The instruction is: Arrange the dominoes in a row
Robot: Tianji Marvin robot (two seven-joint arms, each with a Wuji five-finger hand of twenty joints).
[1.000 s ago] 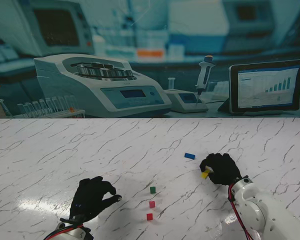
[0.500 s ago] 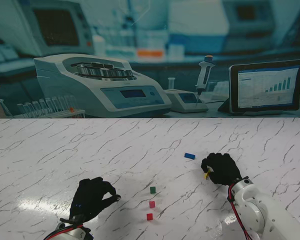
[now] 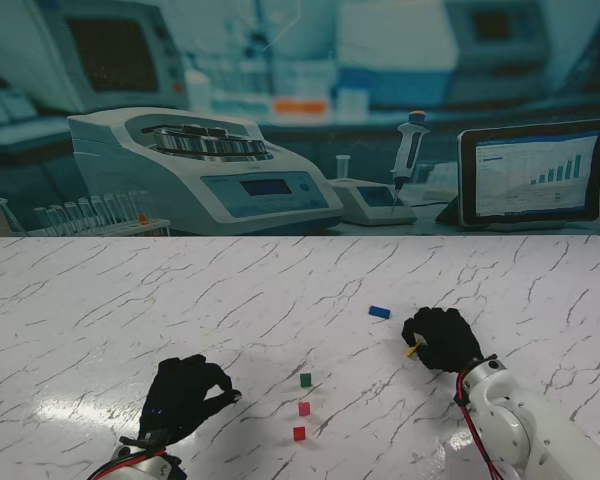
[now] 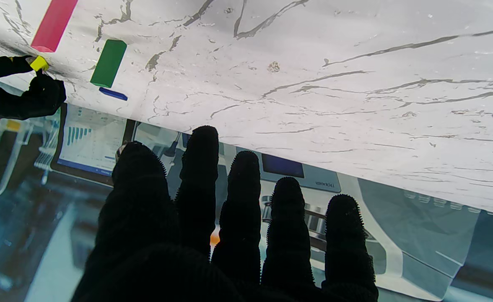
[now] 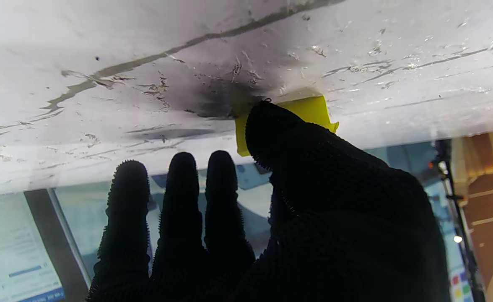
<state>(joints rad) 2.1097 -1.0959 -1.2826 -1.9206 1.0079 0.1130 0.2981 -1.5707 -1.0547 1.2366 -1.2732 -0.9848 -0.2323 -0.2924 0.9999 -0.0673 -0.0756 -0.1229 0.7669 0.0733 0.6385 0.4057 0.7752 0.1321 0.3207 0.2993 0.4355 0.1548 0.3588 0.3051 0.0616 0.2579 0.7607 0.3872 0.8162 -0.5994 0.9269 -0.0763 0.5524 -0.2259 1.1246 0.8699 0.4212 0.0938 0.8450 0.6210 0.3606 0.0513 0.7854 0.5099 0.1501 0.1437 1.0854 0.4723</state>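
My right hand (image 3: 443,338) is shut on a yellow domino (image 3: 412,350), pinched at the fingertips right at the table top. In the right wrist view the thumb (image 5: 271,126) covers most of the yellow domino (image 5: 313,110). A blue domino (image 3: 379,312) lies flat just farther from me and to the left of that hand. A green domino (image 3: 305,380), a pink-red one (image 3: 304,408) and a red one (image 3: 299,433) stand in a short line at mid-table. My left hand (image 3: 185,393) rests open to their left, holding nothing. The left wrist view shows the green domino (image 4: 108,63).
A white marble table (image 3: 130,300) carries everything. Behind its far edge is a printed backdrop picturing a lab machine (image 3: 200,170), a pipette and a tablet (image 3: 535,172). The left wrist view also shows the blue domino (image 4: 112,93) and my right hand (image 4: 18,90).
The yellow domino shows less than a second ago, now more covered by the right hand's fingers, and the hand has shifted very slightly. The left hand and the other dominoes have not moved.
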